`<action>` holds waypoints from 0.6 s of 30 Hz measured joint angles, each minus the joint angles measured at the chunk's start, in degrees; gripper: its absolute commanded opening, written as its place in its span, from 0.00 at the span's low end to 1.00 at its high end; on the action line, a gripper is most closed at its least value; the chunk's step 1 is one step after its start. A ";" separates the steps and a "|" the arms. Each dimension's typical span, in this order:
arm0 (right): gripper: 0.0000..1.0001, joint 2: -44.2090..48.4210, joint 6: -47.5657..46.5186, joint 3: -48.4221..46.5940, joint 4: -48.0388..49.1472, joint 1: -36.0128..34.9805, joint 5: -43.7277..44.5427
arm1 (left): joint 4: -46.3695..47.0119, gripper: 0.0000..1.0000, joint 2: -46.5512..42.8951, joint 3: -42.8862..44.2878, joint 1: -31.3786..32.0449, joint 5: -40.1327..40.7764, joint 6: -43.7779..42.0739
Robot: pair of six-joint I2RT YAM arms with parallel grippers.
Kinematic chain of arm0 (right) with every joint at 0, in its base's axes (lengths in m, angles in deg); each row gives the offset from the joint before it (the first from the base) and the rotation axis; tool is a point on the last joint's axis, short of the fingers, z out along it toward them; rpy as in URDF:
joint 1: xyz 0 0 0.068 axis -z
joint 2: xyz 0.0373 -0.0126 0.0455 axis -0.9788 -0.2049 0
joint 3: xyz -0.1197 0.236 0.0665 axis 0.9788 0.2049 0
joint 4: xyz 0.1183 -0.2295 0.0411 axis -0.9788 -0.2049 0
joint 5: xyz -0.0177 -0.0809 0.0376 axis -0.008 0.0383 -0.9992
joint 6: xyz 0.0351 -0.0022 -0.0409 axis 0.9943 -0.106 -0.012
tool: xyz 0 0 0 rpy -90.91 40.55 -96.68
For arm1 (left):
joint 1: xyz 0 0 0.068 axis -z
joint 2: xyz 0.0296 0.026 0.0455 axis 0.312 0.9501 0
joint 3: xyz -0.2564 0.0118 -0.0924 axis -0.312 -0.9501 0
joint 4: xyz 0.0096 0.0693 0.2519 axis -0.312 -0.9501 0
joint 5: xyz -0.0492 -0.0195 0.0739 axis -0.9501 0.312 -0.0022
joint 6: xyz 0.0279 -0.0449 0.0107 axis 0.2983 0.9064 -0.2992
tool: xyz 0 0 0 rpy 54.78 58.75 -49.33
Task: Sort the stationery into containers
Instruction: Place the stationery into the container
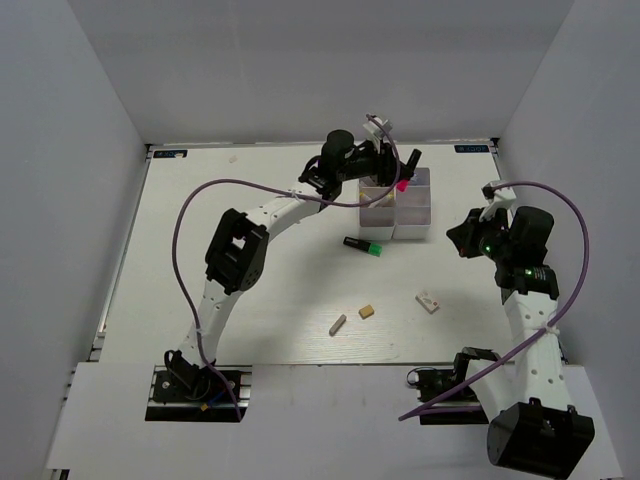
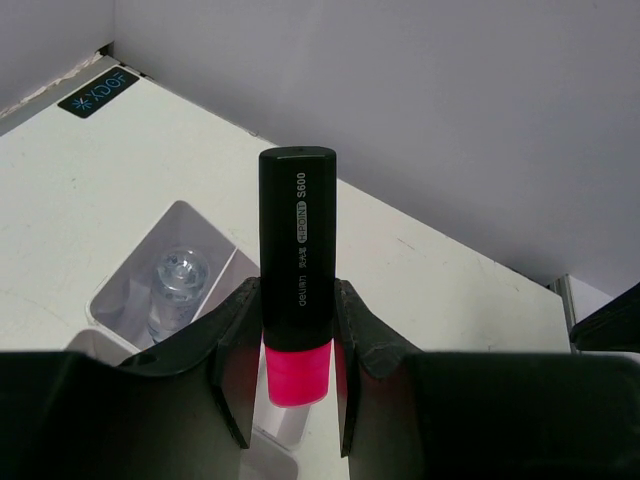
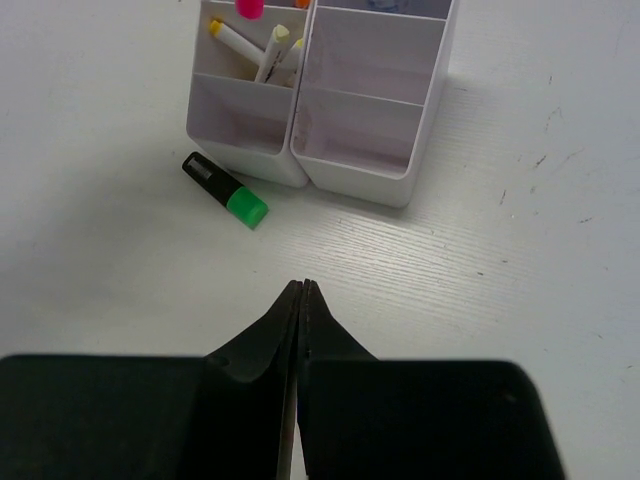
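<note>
The white table ran wide and bare to the left of my left hand, walled in grey on three sides. A dark sticker reading "XDOF" sat at its far corner, ahead and to the right of that hand. The white box of six open compartments stood near the far edge, directly under my left hand and just ahead of my right one.

My left arm was stretched long across the table, its left hand above the box's far side. It was partly closed, both fingers clamped on the pink marker. The black cap pointed away from me and the pink end sat down between the fingers. On the cap I read "deli" and "S600"; the small print between was too fine. A clear tube stood in the compartment below and to the left.

My right arm was folded up at the right side. Its right hand hung over bare table, fingers pressed fully together on nothing.

The green marker lay ahead and left of it, just beside the box's near wall. A white eraser, a tan eraser and a pale stick lay well apart, nearer my bases.
</note>
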 measured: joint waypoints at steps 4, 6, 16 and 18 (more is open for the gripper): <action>0.01 0.13 0.59 0.79 0.22 0.31 0.00 | -0.31 0.00 1.66 1.77 0.63 0.42 -0.96; 0.01 0.13 0.94 1.20 0.26 0.57 -0.02 | -0.50 0.00 2.47 2.99 1.05 0.70 -1.33; 0.02 0.31 1.27 1.88 0.92 1.40 -0.35 | -1.79 0.00 7.10 6.86 3.19 4.57 -2.75; 0.02 0.74 1.40 2.12 0.94 1.57 -0.48 | -2.01 0.00 7.87 6.93 3.32 5.44 -2.97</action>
